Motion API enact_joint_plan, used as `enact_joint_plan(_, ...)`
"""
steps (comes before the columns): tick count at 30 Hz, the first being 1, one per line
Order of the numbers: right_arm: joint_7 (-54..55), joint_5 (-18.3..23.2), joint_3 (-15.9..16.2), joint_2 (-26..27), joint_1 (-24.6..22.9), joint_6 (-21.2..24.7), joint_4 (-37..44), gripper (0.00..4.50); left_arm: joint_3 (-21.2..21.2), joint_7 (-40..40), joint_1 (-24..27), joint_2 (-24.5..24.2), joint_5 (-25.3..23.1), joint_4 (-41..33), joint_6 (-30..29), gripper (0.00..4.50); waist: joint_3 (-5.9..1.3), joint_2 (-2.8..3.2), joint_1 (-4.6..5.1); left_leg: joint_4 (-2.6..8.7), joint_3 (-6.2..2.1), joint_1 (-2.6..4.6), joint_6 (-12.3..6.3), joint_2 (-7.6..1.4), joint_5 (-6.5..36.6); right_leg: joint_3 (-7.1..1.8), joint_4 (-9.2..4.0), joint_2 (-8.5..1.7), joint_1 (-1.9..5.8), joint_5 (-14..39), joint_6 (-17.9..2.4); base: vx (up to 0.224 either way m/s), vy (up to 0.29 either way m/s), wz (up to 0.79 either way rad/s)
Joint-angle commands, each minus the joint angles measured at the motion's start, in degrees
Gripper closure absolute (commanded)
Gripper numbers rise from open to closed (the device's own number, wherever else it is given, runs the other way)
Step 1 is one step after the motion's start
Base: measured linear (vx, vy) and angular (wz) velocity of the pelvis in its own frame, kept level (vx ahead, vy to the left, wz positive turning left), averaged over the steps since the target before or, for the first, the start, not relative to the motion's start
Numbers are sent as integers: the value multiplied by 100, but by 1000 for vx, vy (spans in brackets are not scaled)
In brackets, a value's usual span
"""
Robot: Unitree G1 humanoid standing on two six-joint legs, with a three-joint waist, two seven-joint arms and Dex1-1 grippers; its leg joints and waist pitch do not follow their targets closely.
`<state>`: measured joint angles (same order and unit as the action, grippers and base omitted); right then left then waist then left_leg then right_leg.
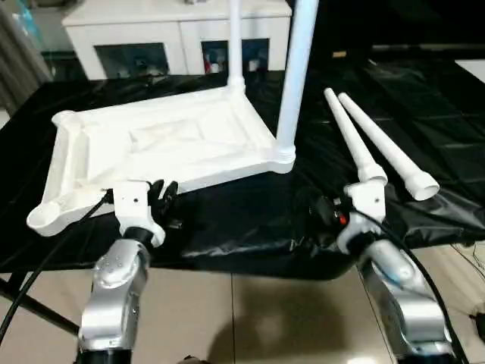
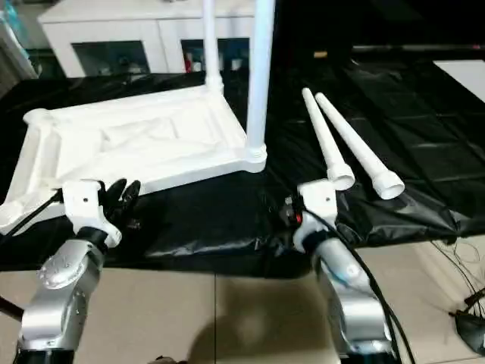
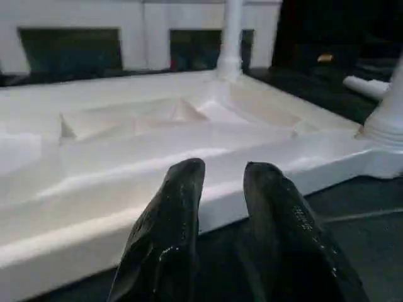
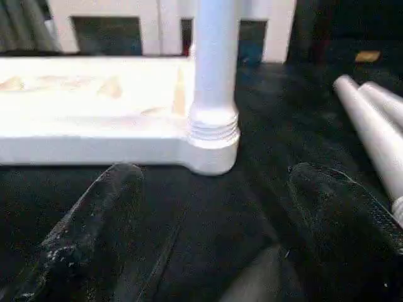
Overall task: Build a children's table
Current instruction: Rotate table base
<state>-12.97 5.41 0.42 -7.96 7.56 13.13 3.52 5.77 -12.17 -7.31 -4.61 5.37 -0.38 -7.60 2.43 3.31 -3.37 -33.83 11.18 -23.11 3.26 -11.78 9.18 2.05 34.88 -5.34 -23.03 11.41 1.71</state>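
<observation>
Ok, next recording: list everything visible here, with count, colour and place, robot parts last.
Table top: one, white, upside down on the black sheet, ribbed underside up.
Fitted legs: two, white, standing upright in the top's two right-hand corner sockets.
Loose legs: two, white, lying side by side on the sheet right of the top.
Black sheet: one, covering the work surface.
Cabinet: one, white with glass doors, behind.
Left gripper: black, jaws narrowly apart, empty, at the top's near edge.
Right gripper: black, jaws wide, empty, facing the near fitted leg.

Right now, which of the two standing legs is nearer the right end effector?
The front-corner leg, screwed into the near socket beside the right end effector; the other standing leg rises from the far corner.
</observation>
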Motion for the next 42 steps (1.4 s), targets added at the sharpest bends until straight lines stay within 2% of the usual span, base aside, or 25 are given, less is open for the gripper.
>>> enact_joint_plan(1, 99, -62, -35, 26, 61, 7, -78, 46, -108, 48, -2, 23, -82, -98, -1, 311, -291, -81, 30, 478, -99, 157, 157, -82, 2170, -131, -572, -127, 80, 2097, -334, 0, 0, 0)
enact_joint_plan(3, 129, -90, -35, 30, 82, -17, -90, 46, -116, 68, -9, 56, -99, -89, 14, 311, -309, -88, 32, 473, -105, 147, 173, -83, 2067, -136, -548, -131, 98, 1886, -321, 0, 0, 0)
enact_joint_plan(4, 139, -84, -45, 39, 92, -25, -110, 46, -147, 115, -7, 60, -150, -111, 18, 311, -301, -113, 41, 479, -100, 176, 183, -83, 2268, -129, -555, -126, 106, 2072, -295, 0, 0, 0)
enact_joint_plan(7, 145, -90, -38, 45, 107, -43, -149, 46, -168, 187, -13, 86, -167, -143, -37, 311, -287, -100, 74, 498, -118, 290, 194, -73, 2871, -97, -618, -107, 127, 2710, -150, 0, 0, 0)
enact_joint_plan(9, 144, -107, -12, 36, 118, -107, -219, 46, -254, 179, -21, 39, -230, -124, -37, 311, -259, -100, 136, 509, -110, 384, 46, -44, 3214, -21, -687, -52, 179, 3042, -178, 0, 0, 0)
enact_joint_plan(10, 142, -108, -10, 40, 124, -119, -247, 46, -307, 168, -22, 6, -285, -108, -15, 311, -233, -91, 167, 505, -91, 484, -32, -21, 3402, 32, -760, -26, 201, 3320, -219, 0, 0, 0)
enact_joint_plan(11, 142, -108, -12, 42, 129, -124, -257, 46, -320, 164, -25, 3, -292, -103, -7, 311, -228, -99, 182, 505, -82, 507, -69, -7, 3392, 40, -790, -27, 222, 3363, -245, 53, 1, -3)
enact_joint_plan(12, 144, -110, -18, 50, 145, -131, -283, 46, -344, 161, -30, 9, -294, -93, 0, 311, -218, -89, 190, 541, -87, 529, -116, -12, 3329, 48, -814, -40, 290, 3346, -295, 53, 1, -3)
enact_joint_plan(13, 145, -112, -20, 55, 154, -137, -301, 46, -350, 164, -33, 19, -288, -88, 3, 311, -242, -94, 201, 562, -87, 484, -148, -1, 3152, 33, -793, -48, 393, 3199, -344, 74, 8, -8)
enact_joint_plan(14, 147, -115, -18, 59, 160, -143, -312, 46, -360, 154, -38, 13, -296, -82, 12, 311, -231, -82, 201, 571, -85, 495, -157, -8, 3141, 30, -799, -45, 389, 3163, -388, 82, 9, -5)
enact_joint_plan(15, 151, -124, -11, 68, 176, -166, -350, 46, -397, 131, -63, -8, -334, -48, 34, 311, -273, -78, 205, 569, -73, 527, -193, -16, 2987, 6, -765, -40, 426, 2828, -529, 82, 9, -5)
enact_joint_plan(16, 153, -124, -6, 67, 179, -177, -364, 46, -413, 128, -73, -15, -353, -32, 40, 311, -299, -78, 205, 575, -71, 503, -231, -17, 2839, -5, -736, -41, 478, 2556, -622, 83, 6, -1)
enact_joint_plan(19, 120, -123, 33, 55, 186, -232, -408, 46, -429, 151, -138, -2, -355, 28, 31, 311, -394, -45, 202, 507, -21, 465, -604, 9, 1943, -7, -559, -17, 629, 938, -1233, 90, 4, 1)
enact_joint_plan(20, 120, -123, 33, 55, 186, -232, -408, 46, -429, 151, -138, -2, -355, 28, 31, 311, -406, -43, 197, 490, -16, 452, -666, 20, 1808, -7, -536, -15, 661, 768, -1301, 94, 5, 2)
enact_joint_plan(21, 120, -122, 31, 55, 189, -236, -413, 46, -435, 142, -146, -3, -348, 36, 33, 311, -440, -43, 182, 446, -7, 415, -809, 53, 1481, -11, -487, -6, 735, 407, -1378, 94, 5, 2)
enact_joint_plan(23, 129, -114, 19, 64, 206, -246, -438, 46, -444, 144, -175, -7, -341, 75, 27, 311, -466, -44, 161, 396, -10, 395, -1023, 81, 1068, -7, -422, 15, 786, -64, -1425, 92, 18, 4)
enact_joint_plan(24, 122, -109, 17, 66, 219, -258, -455, 46, -443, 153, -198, -3, -334, 106, 22, 311, -462, -22, 171, 361, -31, 430, -1223, 73, 820, 18, -367, 34, 775, -293, -1475, 90, 21, 5)
enact_joint_plan(25, 116, -107, 17, 66, 227, -266, -467, 46, -442, 158, -210, -2, -333, 123, 22, 311, -462, -22, 171, 361, -31, 430, -1223, 73, 820, 18, -367, 34, 775, -293, -1475, 89, 17, 5)
enact_joint_plan(28, 99, -109, 27, 57, 247, -305, -510, 46, -460, 145, -249, -11, -329, 166, 27, 311, -499, -18, 164, 243, -66, 384, -1506, 119, 225, 32, -273, 59, 860, -686, -1404, 79, 14, 4)
enact_joint_plan(29, 94, -107, 26, 53, 252, -314, -522, 46, -466, 143, -259, -12, -332, 179, 29, 311, -509, 18, 163, 234, -81, 416, -1550, 114, 115, 48, -255, 67, 839, -714, -1377, 65, 5, 3)
enact_joint_plan(31, 89, -109, 23, 47, 255, -320, -528, 46, -473, 132, -281, -15, -331, 200, 24, 311, -518, 4, 171, 179, -111, 445, -1736, 136, -124, 54, -224, 83, 839, -841, -1321, 59, 3, 4)
enact_joint_plan(35, 72, -124, 24, 32, 244, -347, -536, 46, -480, 129, -312, -22, -331, 256, 17, 311, -468, 7, 166, 170, -134, 473, -1802, 119, 12, 28, -223, 61, 811, -637, -1411, 0, 0, 0)
enact_joint_plan(36, 63, -136, 38, 26, 256, -362, -556, 46, -475, 132, -321, -22, -320, 277, 20, 311, -451, 4, 171, 185, -135, 465, -1721, 113, 155, 30, -274, 30, 851, -315, -1453, 0, 0, 0)
enact_joint_plan(39, 54, -141, 50, 24, 267, -371, -567, 46, -475, 137, -330, -25, -316, 291, 21, 311, -439, 6, 161, 205, -133, 434, -1565, 117, 267, 27, -328, 15, 906, -6, -1422, 0, 0, 0)
enact_joint_plan(42, 50, -146, 53, 28, 301, -381, -598, 46, -454, 138, -352, -15, -278, 320, 22, 311, -409, 4, 186, 252, -132, 447, -1287, 93, 553, 42, -399, -1, 939, 474, -1406, 0, 0, 0)
